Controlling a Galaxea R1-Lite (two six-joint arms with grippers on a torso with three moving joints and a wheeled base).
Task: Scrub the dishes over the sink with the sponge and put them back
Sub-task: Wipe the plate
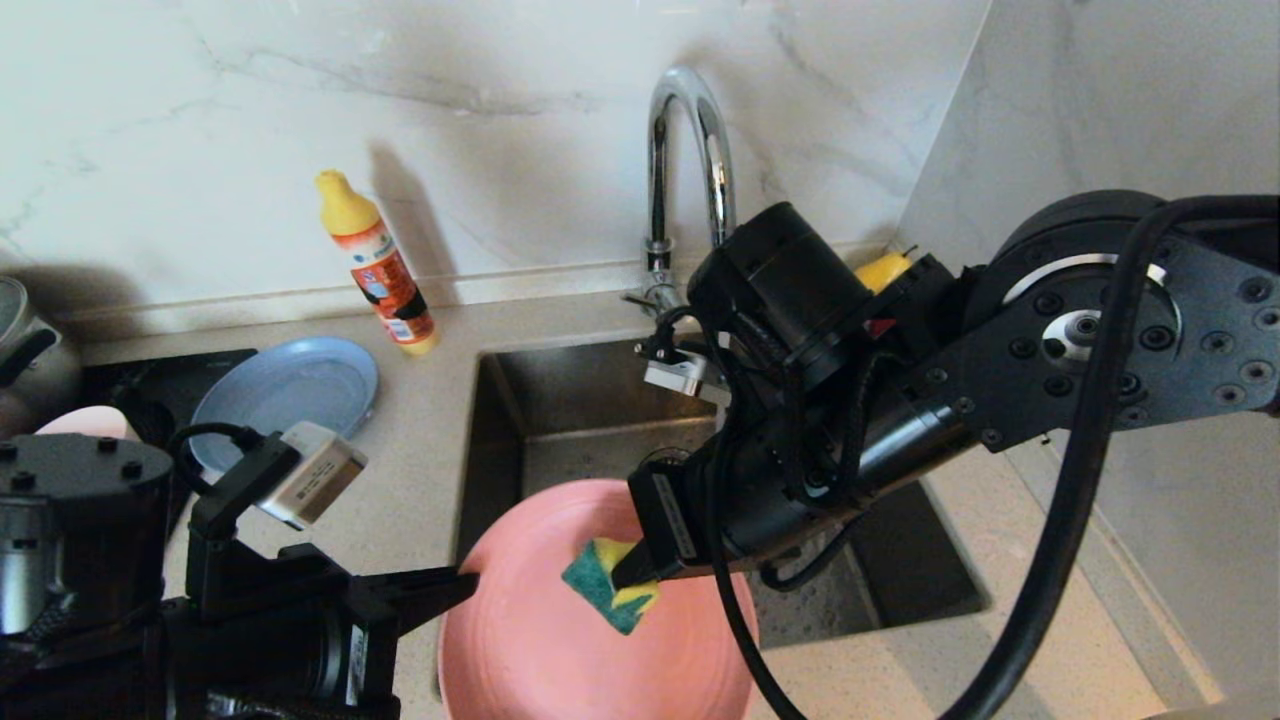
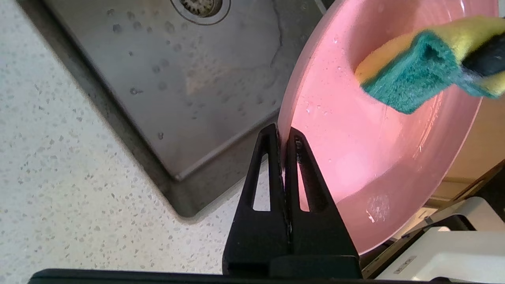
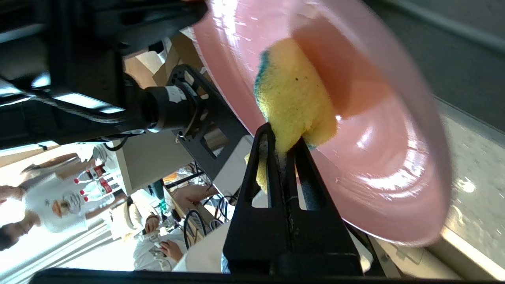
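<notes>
From my head camera, my left gripper (image 1: 470,580) pinches the left rim of the salmon-pink plate (image 1: 540,640), holding it over the near edge of the sink (image 1: 590,410). My right gripper (image 1: 630,577) reaches in from the right and is clamped on the sponge (image 1: 608,583), which lies against the plate's face, green side showing. The grey-blue plate (image 1: 290,395) rests on the countertop (image 1: 420,470) left of the sink, near the back edge, with the orange bottle (image 1: 378,265) standing just behind it by the wall. A pale pink bowl (image 1: 85,423) peeks out at the far left, beside a steel pot (image 1: 30,350). The chrome tap (image 1: 685,180) rises at the sink's back edge, and a yellow pear (image 1: 882,268) shows behind my right arm.

From my left wrist, my fingers (image 2: 268,165) are closed tight on the plate's (image 2: 355,157) rim. The sponge (image 2: 422,71) touches the plate's inner face. The basin (image 2: 197,86) with its strainer drain (image 2: 201,6) lies beyond, bordered by speckled counter (image 2: 59,177).

From my right wrist, my fingers (image 3: 303,173) squeeze the yellow sponge (image 3: 292,102), pressed onto the plate (image 3: 375,157).
</notes>
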